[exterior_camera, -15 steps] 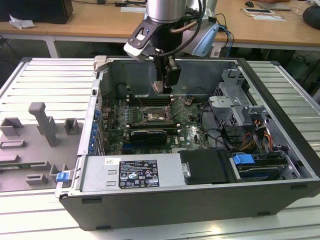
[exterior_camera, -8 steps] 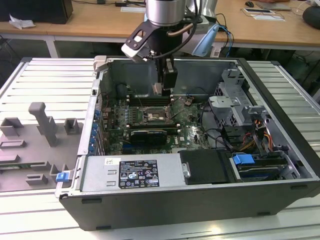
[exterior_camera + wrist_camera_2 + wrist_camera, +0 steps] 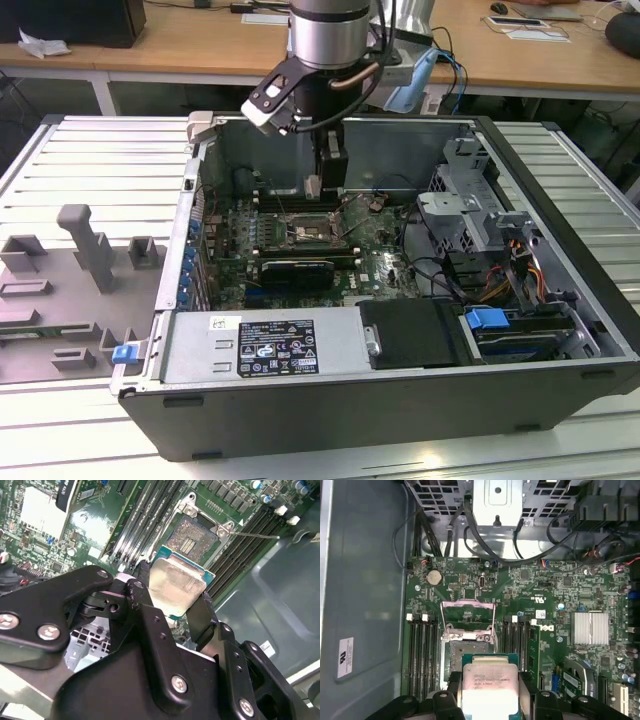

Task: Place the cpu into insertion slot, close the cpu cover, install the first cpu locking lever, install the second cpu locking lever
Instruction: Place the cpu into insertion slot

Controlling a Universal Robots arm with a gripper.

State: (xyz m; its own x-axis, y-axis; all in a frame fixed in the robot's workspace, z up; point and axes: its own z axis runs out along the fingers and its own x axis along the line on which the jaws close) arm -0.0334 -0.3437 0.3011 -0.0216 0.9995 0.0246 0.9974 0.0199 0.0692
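My gripper (image 3: 175,594) is shut on the cpu (image 3: 176,582), a flat square chip with a silvery face and a green rim, gripped by two opposite edges between the black fingers (image 3: 144,587). The cpu (image 3: 490,682) hovers above the green motherboard, close to the insertion slot (image 3: 466,652), a square dark socket with a metal rim, and partly overlaps it in both wrist views. The cpu cover (image 3: 468,602) stands hinged open on the socket's far side. In the exterior view the gripper (image 3: 314,187) hangs inside the open computer case over the insertion slot (image 3: 305,232).
Long memory slots (image 3: 420,655) flank the socket on both sides. A thin wire lever (image 3: 255,535) sticks out beside it. A power supply box (image 3: 260,345) and drive cage (image 3: 470,200) with cables border the board. A grey fixture tray (image 3: 70,290) lies at the exterior view's left.
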